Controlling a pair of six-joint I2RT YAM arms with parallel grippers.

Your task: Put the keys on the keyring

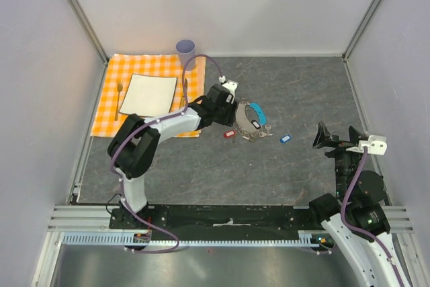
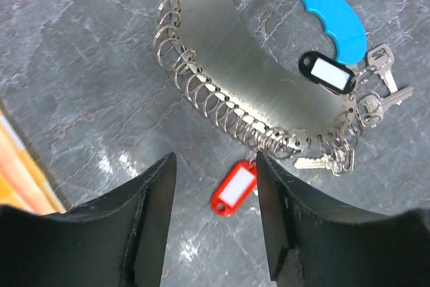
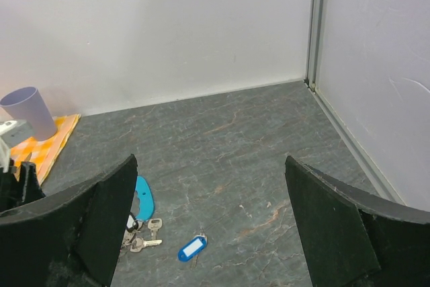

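Left gripper (image 2: 215, 159) over keyring (image 2: 269, 92) — jaws apart, empty. Red key (image 2: 234, 188) beside keyring, 1 blue key (image 1: 285, 138) right of it. Right gripper (image 3: 209, 160) farther right — jaws spread, empty.

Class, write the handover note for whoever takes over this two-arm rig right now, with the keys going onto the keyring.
Left gripper: open, empty, over the red-tagged silver key.
Right gripper: open, empty, off to the right.
Silver metal keyring with cyan plastic handle: flat on the table.
Done: some plain silver keys and a black tag hang on it.
Unclear: the red-tagged key touches its rim; hooked or not, cannot tell.
Left: the blue-tagged silver key lies loose, apart.
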